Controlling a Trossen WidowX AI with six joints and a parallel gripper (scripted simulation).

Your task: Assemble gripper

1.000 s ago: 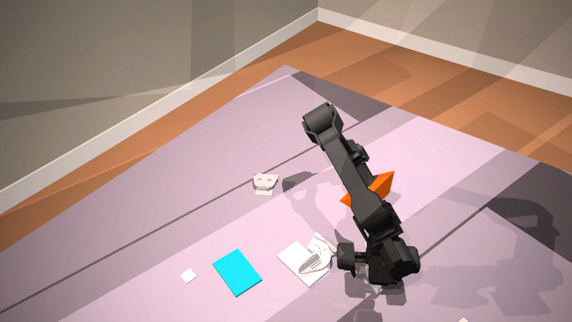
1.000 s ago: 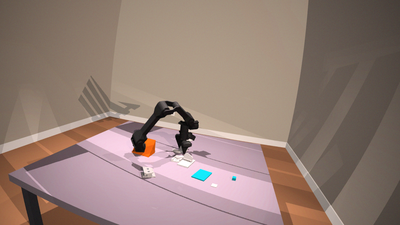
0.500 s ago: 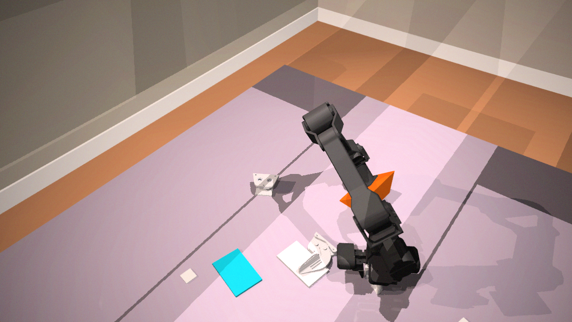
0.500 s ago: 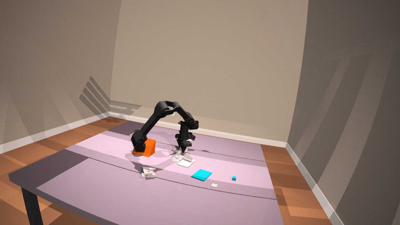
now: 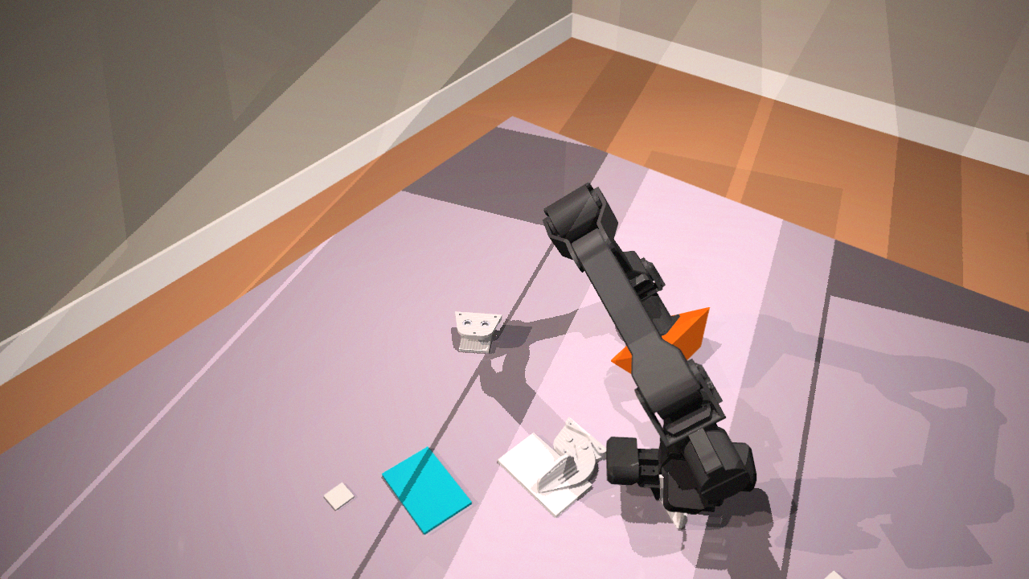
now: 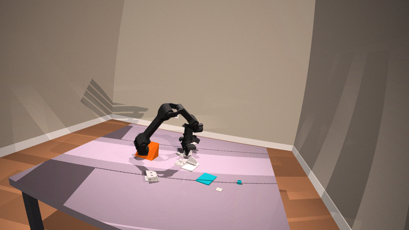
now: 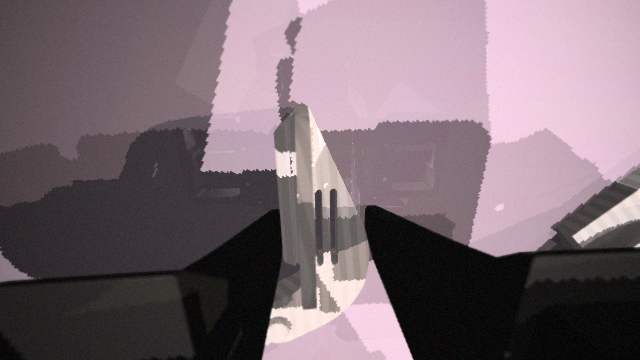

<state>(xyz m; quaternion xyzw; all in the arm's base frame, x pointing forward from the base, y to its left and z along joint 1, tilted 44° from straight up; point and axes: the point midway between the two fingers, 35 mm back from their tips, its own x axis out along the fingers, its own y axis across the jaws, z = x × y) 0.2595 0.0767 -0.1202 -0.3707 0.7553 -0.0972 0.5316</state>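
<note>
My gripper [image 6: 187,153] [image 7: 323,217] points down, its fingers closed on a white ribbed jaw [image 5: 678,519] [image 6: 180,153] [image 7: 302,175]. The jaw is at table level, its slotted face towards the right finger; the top view mostly hides it behind the hand. The white gripper base [image 5: 575,435] [image 6: 180,163] lies beside the hand. The other jaw [image 5: 568,474] [image 6: 192,161] [image 7: 607,215] is at the base, over a white square; its fit on a pin cannot be told. The white housing plate [image 5: 476,330] [image 6: 151,175], with two holes, rests apart on a ribbed white support.
The white square [image 5: 521,461] [image 6: 190,166] lies beside a cyan square [image 5: 426,489] [image 6: 206,178]. A small cream tile [image 5: 338,496] [image 6: 219,189] and a cyan cube [image 6: 239,182] lie farther out. An orange block [image 5: 694,334] [image 6: 154,150] stands by the arm's foot.
</note>
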